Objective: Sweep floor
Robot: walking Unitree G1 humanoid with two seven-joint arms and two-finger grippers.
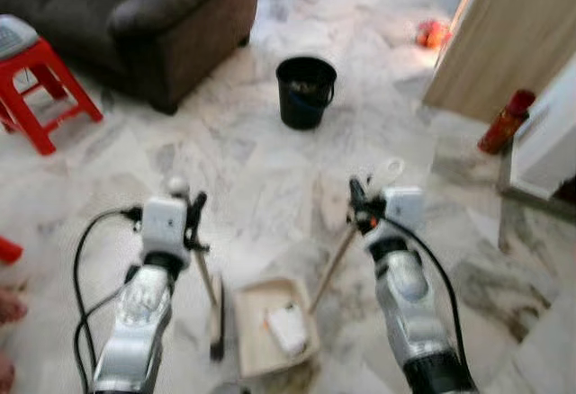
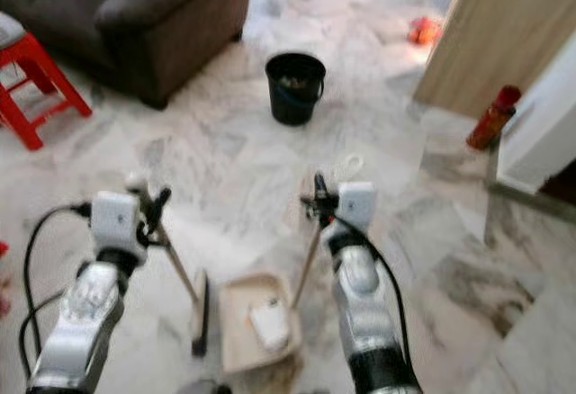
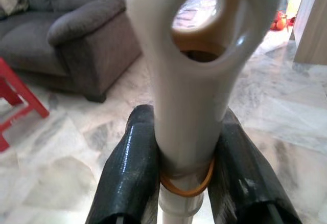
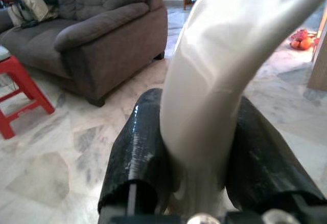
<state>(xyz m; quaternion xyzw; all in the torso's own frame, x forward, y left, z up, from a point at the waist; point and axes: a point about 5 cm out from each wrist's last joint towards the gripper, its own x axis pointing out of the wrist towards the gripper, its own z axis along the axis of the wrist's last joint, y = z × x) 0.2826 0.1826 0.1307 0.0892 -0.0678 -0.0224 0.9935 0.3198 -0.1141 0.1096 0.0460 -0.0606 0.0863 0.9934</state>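
Left tool [image 3: 186, 183] pinches the light, stiff broom handle [image 3: 191, 81]; right tool [image 4: 202, 152] pinches the dustpan handle [image 4: 219, 65], slippery plastic.

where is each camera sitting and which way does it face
Left eye, head: looks down at the marble floor, bucket, dustpan; both silver arms show.
Right eye, head: same scene, shifted slightly.
Left wrist: looks along the left tool, shut on the broom handle, toward the sofa.
Right wrist: looks along the right tool, shut on the dustpan handle.
Both wrists share the sofa and red stool.
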